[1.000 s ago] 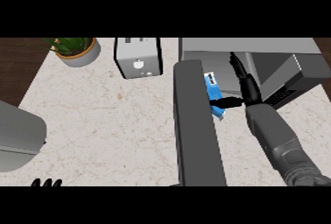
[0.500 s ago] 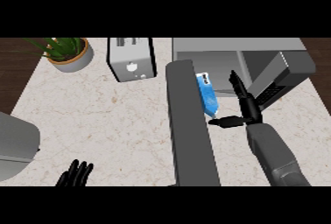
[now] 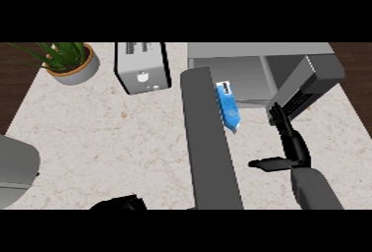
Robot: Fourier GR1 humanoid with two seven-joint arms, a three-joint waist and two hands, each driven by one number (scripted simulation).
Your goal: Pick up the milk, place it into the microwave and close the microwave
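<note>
The blue-and-white milk carton (image 3: 228,106) lies at the front of the grey microwave (image 3: 254,74), just beside its open dark door (image 3: 209,142), which sweeps across the pale marble counter (image 3: 102,138). The robot's right hand (image 3: 289,142) is off the carton, released, fingers stretched towards the microwave's side and thumb stuck out to the left. The left hand (image 3: 120,203) peeks in at the bottom edge; whether it's open, one cannot tell. A silver toaster (image 3: 143,68) and a potted green plant (image 3: 69,60) sit at the back
</note>
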